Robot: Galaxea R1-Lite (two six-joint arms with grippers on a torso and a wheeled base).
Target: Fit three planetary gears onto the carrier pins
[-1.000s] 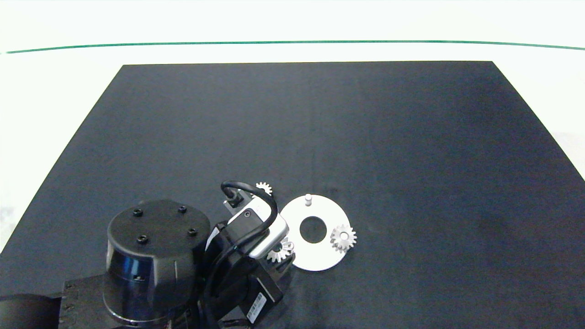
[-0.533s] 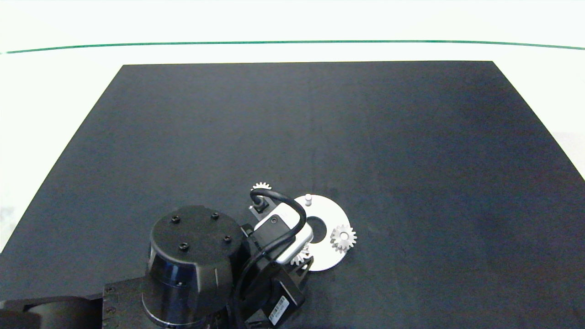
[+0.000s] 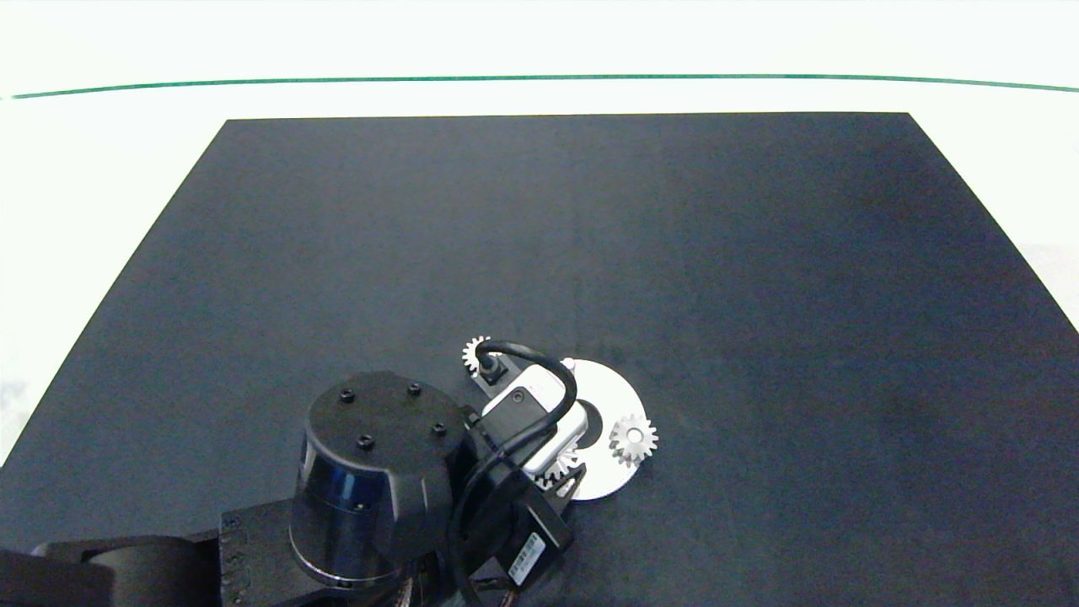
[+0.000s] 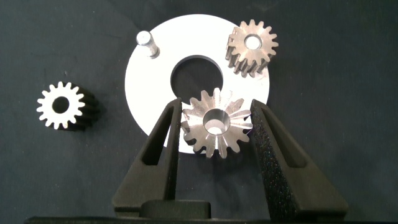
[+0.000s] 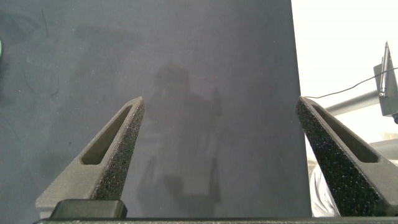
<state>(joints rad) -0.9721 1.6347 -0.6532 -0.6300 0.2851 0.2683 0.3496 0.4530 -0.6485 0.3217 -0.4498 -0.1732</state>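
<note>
the gear (image 4: 216, 122) in the left gripper (image 4: 215, 127) is hanging over the near rim of the white disc (image 4: 143, 87), clamped by its teeth between the two grey fingers. the pin beneath it is hidden by the gear, so whether bore and pin are lining up cannot be told. to do this step well, the gripper should be bringing the bore squarely over that pin, keeping the gear flat, and lowering gently — letting go only once the gear is sitting down on the disc. tilting it would likely jam it on the pin.

counting: three gears — one being held, a second gear (image 4: 253, 47) sitting on the disc at its pin, a loose gear (image 4: 61, 106) lying on the black mat (image 3: 759, 253) just beside the disc. one bare pin (image 4: 147, 42) is standing upright on the disc.

the right gripper (image 5: 221, 155) is waiting wide open over bare mat, holding nothing.
</note>
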